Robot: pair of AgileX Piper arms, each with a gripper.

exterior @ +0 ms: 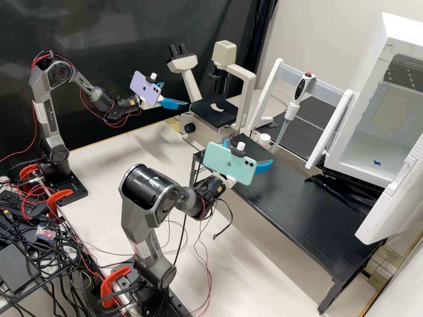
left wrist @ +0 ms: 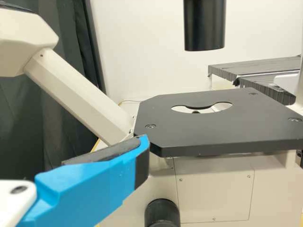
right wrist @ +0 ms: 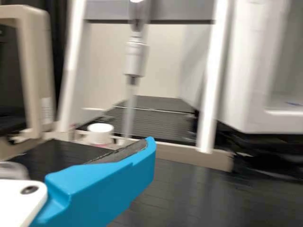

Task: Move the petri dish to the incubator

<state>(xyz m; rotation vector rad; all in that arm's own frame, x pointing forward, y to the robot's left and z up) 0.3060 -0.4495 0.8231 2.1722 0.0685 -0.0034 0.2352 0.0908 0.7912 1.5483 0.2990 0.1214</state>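
In the high view my left gripper (exterior: 176, 94) is open beside the microscope stage, behind a purple phone. Its blue finger in the left wrist view, part of the left gripper (left wrist: 94, 184), lies before the stage's near corner. My right gripper (exterior: 249, 152), open, hangs above the black rack's left end behind a mint phone; one finger of the right gripper (right wrist: 104, 184) shows over the rack in the right wrist view. A blurred, pale round object (right wrist: 11, 170), possibly the petri dish, sits at that view's left edge. The incubator (exterior: 370, 141) stands open at the right.
The microscope (exterior: 211, 108) stands behind the bench's middle, its stage (left wrist: 213, 127) bare. A pipette (exterior: 293, 99) hangs on a white-framed stand behind the black rack (exterior: 304, 215), near a small white-capped container (exterior: 264, 140). The incubator's door (exterior: 396, 202) stands out over the rack's right end.
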